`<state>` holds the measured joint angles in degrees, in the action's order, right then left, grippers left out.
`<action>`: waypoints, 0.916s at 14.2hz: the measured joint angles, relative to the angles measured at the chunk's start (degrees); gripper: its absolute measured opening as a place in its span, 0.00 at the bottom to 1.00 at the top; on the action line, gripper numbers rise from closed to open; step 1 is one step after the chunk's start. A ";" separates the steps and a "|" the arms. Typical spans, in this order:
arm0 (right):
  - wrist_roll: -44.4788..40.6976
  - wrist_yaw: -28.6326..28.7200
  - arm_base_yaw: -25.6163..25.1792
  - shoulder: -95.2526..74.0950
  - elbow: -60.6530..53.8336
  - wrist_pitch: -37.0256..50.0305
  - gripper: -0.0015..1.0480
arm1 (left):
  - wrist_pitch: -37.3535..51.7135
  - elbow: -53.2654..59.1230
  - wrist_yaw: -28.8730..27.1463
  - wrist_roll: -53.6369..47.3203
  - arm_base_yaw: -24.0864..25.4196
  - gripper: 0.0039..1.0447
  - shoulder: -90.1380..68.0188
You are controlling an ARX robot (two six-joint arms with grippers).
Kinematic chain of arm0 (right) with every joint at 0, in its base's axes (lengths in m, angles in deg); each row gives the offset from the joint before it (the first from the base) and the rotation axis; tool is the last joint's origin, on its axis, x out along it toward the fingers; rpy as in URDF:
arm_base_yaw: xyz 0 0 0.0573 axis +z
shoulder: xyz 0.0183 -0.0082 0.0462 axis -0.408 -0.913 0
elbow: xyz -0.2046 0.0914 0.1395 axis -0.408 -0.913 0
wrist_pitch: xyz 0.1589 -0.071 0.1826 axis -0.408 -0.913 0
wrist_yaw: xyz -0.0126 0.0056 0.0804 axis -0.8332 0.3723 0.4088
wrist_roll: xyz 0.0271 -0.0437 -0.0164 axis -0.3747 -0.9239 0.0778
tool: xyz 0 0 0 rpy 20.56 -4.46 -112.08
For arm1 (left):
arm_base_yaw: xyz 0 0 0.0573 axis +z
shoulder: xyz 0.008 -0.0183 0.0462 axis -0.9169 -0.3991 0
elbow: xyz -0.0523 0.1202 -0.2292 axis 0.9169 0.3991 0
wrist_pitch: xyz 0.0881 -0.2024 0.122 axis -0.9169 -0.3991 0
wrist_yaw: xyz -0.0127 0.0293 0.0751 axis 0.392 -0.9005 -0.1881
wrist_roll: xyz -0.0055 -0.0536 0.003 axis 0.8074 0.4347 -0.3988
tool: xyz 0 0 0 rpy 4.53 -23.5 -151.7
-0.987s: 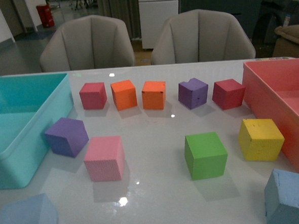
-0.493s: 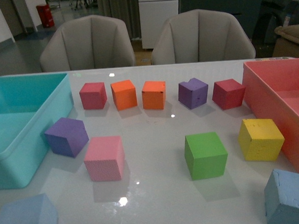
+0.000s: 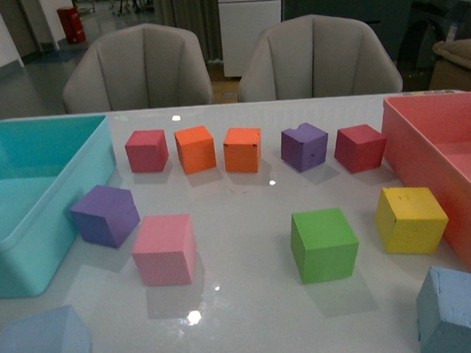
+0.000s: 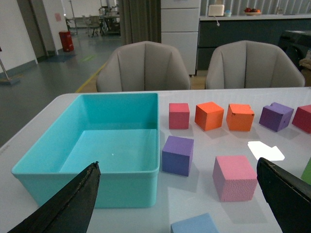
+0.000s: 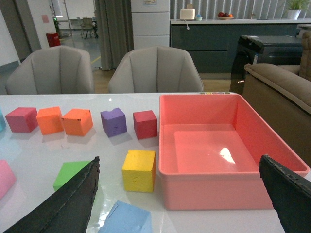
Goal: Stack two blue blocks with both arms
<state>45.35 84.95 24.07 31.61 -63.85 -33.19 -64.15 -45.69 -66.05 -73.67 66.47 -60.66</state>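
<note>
Two pale blue blocks lie at the table's near edge. One blue block [image 3: 42,347] is at the near left, also in the left wrist view [image 4: 194,224]. The other blue block [image 3: 458,310] is at the near right, also in the right wrist view [image 5: 126,218]. Neither arm shows in the front view. My left gripper [image 4: 177,206] is open, its fingertips [image 4: 73,204] wide apart above the left blue block. My right gripper [image 5: 180,204] is open, its fingertips [image 5: 68,204] wide apart above the right blue block and the pink bin's front wall.
A turquoise bin [image 3: 32,245] stands at the left, a pink bin [image 3: 435,164] at the right. Between them lie purple [image 3: 104,215], pink [image 3: 165,249], green [image 3: 324,244] and yellow [image 3: 410,219] cubes, and a far row of red, orange and purple cubes [image 3: 241,150]. Two chairs stand behind.
Nothing has visibly moved.
</note>
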 joint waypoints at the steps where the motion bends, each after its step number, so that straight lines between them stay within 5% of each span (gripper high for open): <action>1: 0.02 0.00 0.00 0.00 0.00 0.00 0.94 | 0.00 0.00 0.00 0.00 0.00 0.94 0.00; 2: 0.50 -4.48 1.40 -1.14 0.07 2.05 0.94 | 0.00 0.00 0.00 0.00 0.00 0.94 0.00; 3: 1.77 -17.27 4.66 -9.73 2.12 10.49 0.94 | -0.02 0.00 -0.02 0.00 0.00 0.94 0.00; 4: 2.05 -21.57 -1.14 -21.00 6.54 20.22 0.94 | 0.02 0.00 -0.13 0.00 0.00 0.94 0.00; 7: 5.16 -9.77 -8.74 -52.98 22.49 28.92 0.94 | 0.00 0.00 0.00 0.00 0.00 0.94 0.00; 13: 13.68 -4.76 5.42 -83.78 30.80 17.03 0.94 | 0.00 0.00 -0.02 0.00 0.00 0.94 0.00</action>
<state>59.03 80.18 29.49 -52.16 -33.05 -16.16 -64.15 -45.69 -66.08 -73.67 66.47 -60.66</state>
